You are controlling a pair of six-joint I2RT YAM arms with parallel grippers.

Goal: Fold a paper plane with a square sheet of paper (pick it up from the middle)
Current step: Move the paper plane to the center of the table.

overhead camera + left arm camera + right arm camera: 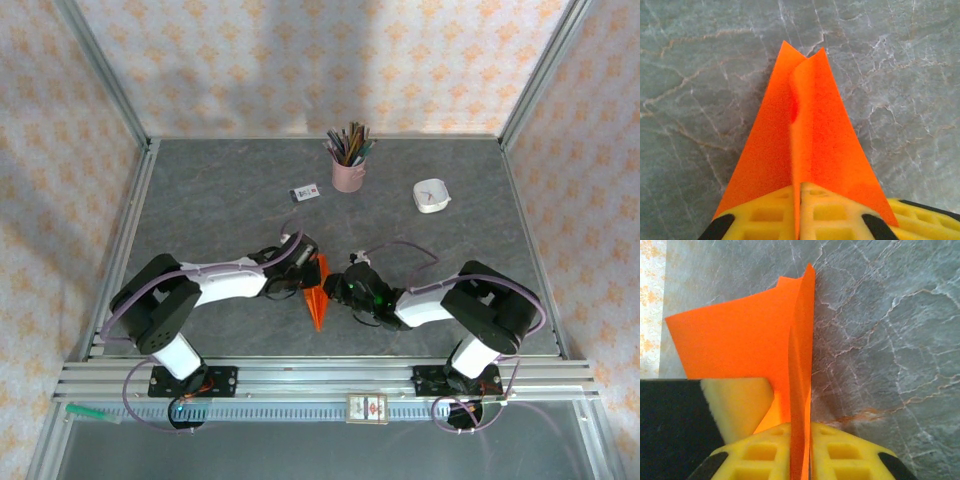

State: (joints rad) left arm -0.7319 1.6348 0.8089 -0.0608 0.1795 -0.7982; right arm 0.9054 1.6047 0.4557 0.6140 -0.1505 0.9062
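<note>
The paper plane [318, 297] is seen near the middle of the table [220, 210], a little toward 6 o'clock. Its sharp tip is aimed at 6 o'clock. It is placed between the two claws. The left claw [800, 192] is pinched tight on the middle fold, from the 11 o'clock side. The right claw [800, 440] is set around the same fold from 3 o'clock, but it cannot be told if it is squeezing. The paper is judged to be very light, thin and floppy. It can be bent, crushed or torn easily, and it may slip. It is best held at the thick middle fold, not at the loose wings.
</note>
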